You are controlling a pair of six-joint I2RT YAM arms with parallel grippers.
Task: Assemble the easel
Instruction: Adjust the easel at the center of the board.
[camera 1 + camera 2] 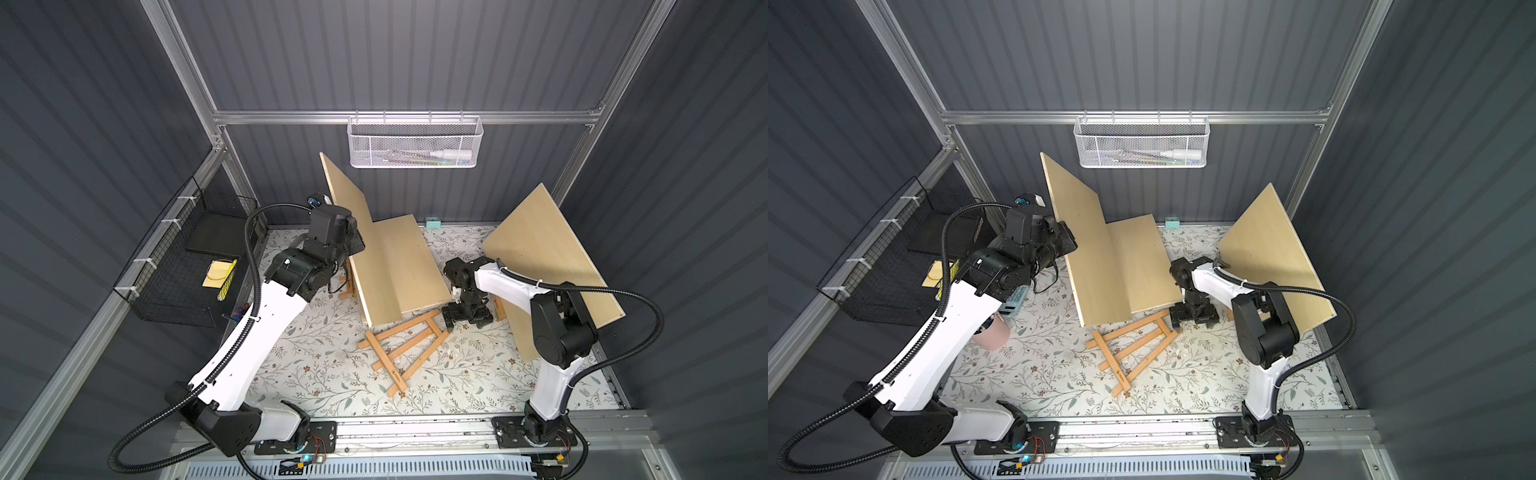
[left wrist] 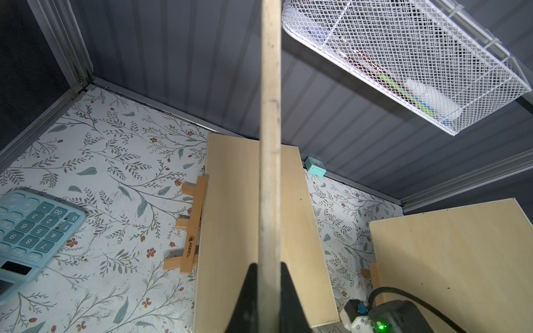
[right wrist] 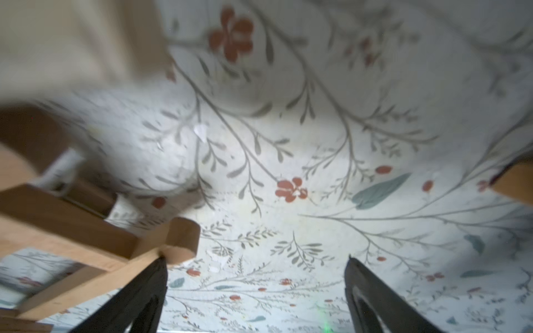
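Note:
A wooden easel frame point(image 1: 405, 349) point(image 1: 1131, 353) lies flat on the flowered table, folded. My right gripper point(image 1: 465, 318) point(image 3: 256, 258) hangs open just above the table at the frame's far end; that end point(image 3: 178, 239) sits right beside one fingertip, and nothing is between the jaws. My left gripper point(image 1: 353, 245) point(image 2: 268, 268) is shut on the edge of a pale wooden board point(image 1: 357, 232) point(image 2: 269, 144), holding it tilted up on its long edge. A second board point(image 1: 415, 266) lies next to it, over another easel point(image 2: 193, 225).
A third board point(image 1: 548, 266) leans at the right behind my right arm. A blue calculator point(image 2: 31, 230) and a pink cup point(image 1: 992, 332) sit at the left. A white mesh basket point(image 1: 413, 143) hangs on the back wall, a black wire basket point(image 1: 187, 266) on the left wall.

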